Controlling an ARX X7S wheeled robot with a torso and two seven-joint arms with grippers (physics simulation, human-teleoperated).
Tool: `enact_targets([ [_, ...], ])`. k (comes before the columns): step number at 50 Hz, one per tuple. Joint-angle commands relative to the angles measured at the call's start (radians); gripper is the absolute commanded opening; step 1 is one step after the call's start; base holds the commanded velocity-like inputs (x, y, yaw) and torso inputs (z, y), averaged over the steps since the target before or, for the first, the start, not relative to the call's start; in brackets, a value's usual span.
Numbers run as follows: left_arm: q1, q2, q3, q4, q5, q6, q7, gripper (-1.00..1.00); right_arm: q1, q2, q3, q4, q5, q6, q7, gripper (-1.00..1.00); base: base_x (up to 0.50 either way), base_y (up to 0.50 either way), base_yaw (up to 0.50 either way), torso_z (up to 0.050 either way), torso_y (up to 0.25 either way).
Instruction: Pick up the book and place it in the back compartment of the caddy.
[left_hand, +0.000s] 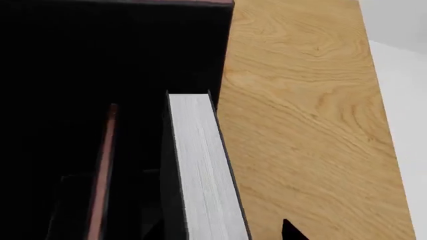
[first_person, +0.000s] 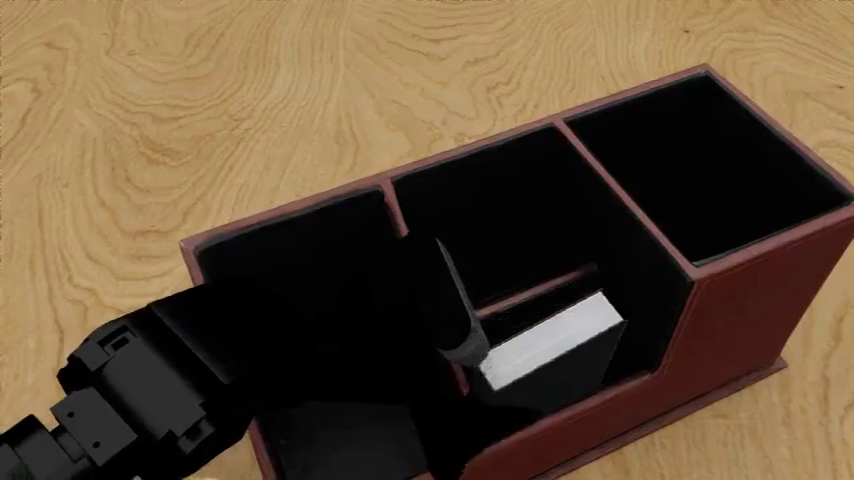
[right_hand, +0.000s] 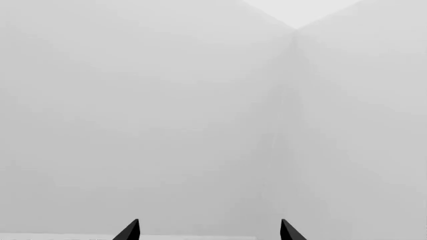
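Starting with the left wrist view, the book (left_hand: 203, 170) is seen edge-on, its white page block framed by thin black covers, and its lower end is cut off by the frame. It stands inside the dark interior of the caddy (left_hand: 113, 55), just beside the wall that borders the wooden counter (left_hand: 307, 115). A thin maroon divider (left_hand: 103, 170) runs alongside it, apart from the book by a black gap. One small black fingertip (left_hand: 291, 231) of the left end effector shows over the counter at the frame edge; the rest of that end effector is lost against the black lining, so it cannot be told whether it is spread or pinching the book.

From the head view, the maroon caddy (first_person: 747, 320) is seen from above on the counter (first_person: 200, 110). The book (first_person: 554, 342) leans tilted in the near compartment (first_person: 567, 385), the small cell between the low cross-divider (first_person: 541, 287) and the lowest outer wall. The left arm (first_person: 127, 405) reaches over the caddy, and a dark finger (first_person: 454, 300) stands against the book's upper edge; the opposite finger is hidden in the blackness.

Through the right wrist view, only pale grey haze is shown. Two black tips of the right end effector (right_hand: 208, 231) stand well apart, spread with nothing between them.
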Motion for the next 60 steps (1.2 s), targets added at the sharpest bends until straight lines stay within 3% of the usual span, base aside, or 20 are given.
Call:
enact_targets([
  [1, 0.005, 0.028, -0.029, 0.007, 0.020, 0.023, -0.150, 1.00, 0.002, -0.010, 0.007, -0.005, 0.001, 0.006, -0.009, 1.00, 0.01, -0.01, -0.02, 0.000, -0.012],
  [22, -0.019, 0.036, 0.016, -0.040, -0.025, 0.077, -0.181, 1.00, 0.002, -0.019, 0.022, -0.012, 0.006, 0.018, -0.017, 1.00, 0.01, -0.01, -0.01, 0.000, -0.007],
  [60, -0.114, -0.061, -0.028, 0.203, -0.110, -0.032, -0.276, 1.00, 0.002, -0.009, 0.028, -0.024, 0.019, 0.011, -0.007, 1.00, 0.00, 0.00, 0.00, 0.000, -0.001],
])
